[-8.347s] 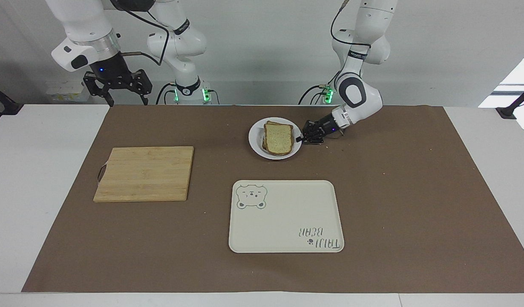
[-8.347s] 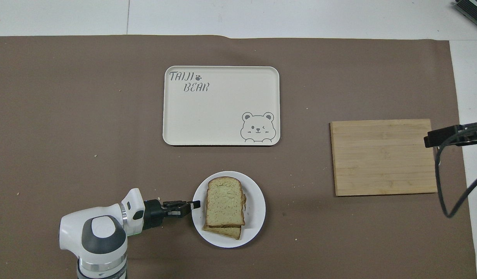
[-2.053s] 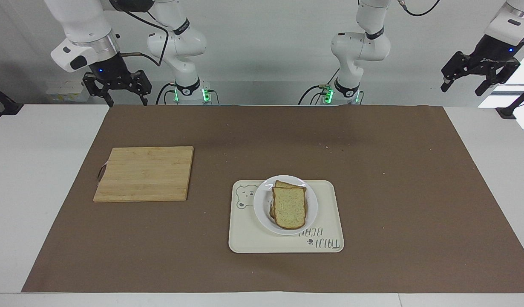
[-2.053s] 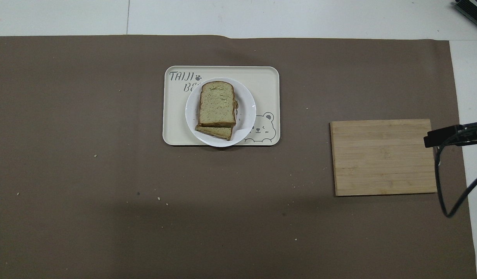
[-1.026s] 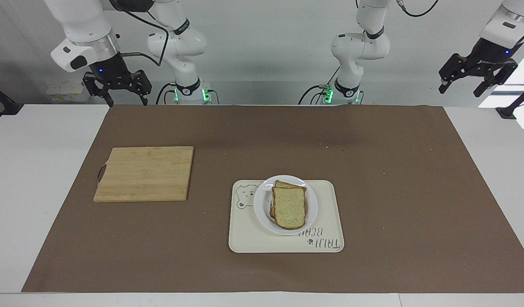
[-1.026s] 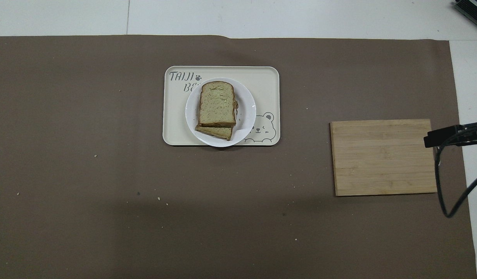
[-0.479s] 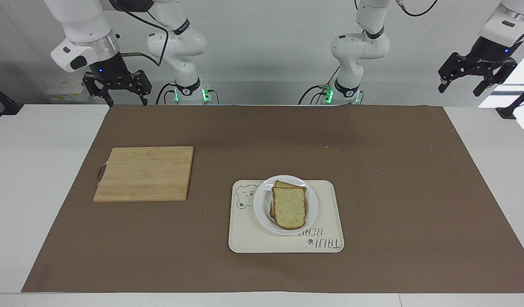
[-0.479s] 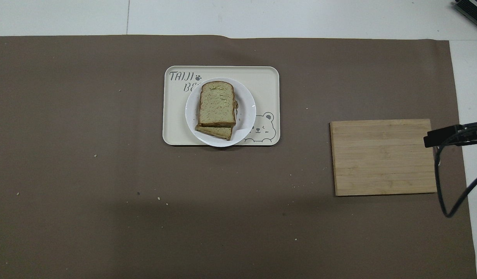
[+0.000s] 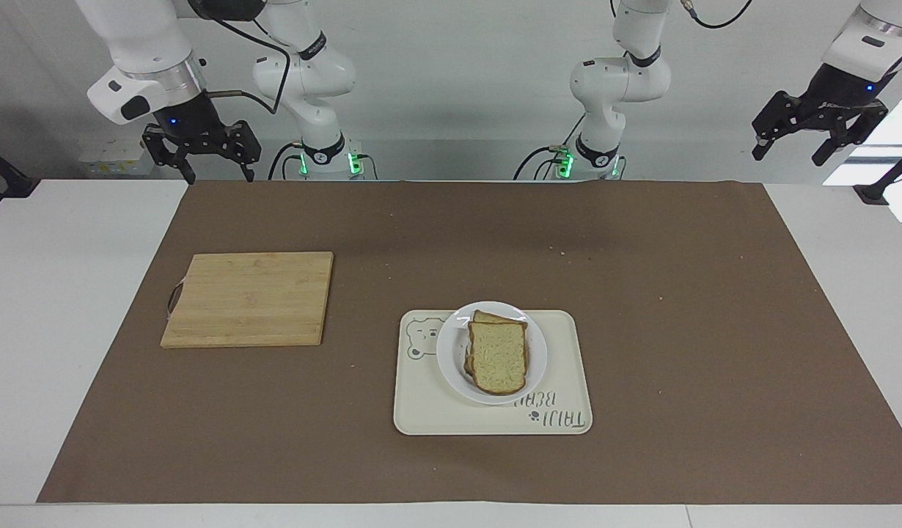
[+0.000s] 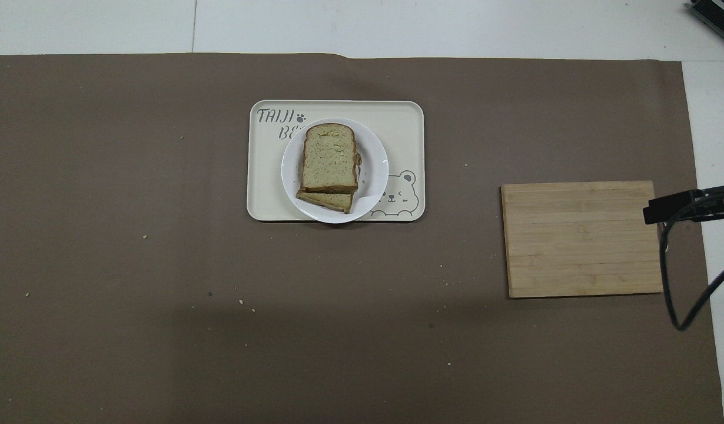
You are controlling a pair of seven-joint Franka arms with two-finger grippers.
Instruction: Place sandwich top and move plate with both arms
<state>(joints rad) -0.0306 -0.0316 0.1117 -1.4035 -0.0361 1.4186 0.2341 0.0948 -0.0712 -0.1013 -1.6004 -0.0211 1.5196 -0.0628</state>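
**Sandwich closed, plate on the tray, both grippers raised and empty**

The plate [image 9: 491, 353] sits on the cream tray [image 9: 561, 367], toward the tray's end with the bear drawing and slightly over the tray's edge nearest the robots. The top slice of bread [image 9: 499, 357] lies flat on a lower slice, which shows a little at the end nearer to the robots. The long axis of the top slice runs from the robots outward, with its rounded end pointing away from them. The slice is pale and speckled with a dark brown crust, and it lies almost square on the lower slice, only a little turned.

The left gripper [image 9: 810, 137] hangs high over the bare table at the left arm's end, fingers spread, holding nothing. The right gripper [image 9: 202, 154] waits high above the wooden cutting board's [image 9: 249, 298] end of the table, also spread and empty. Both are well apart from the plate. The plate lies about between the two arm bases, a little closer to the left arm's base.

In my judgement both parts of the task look finished, and no grasp is needed.
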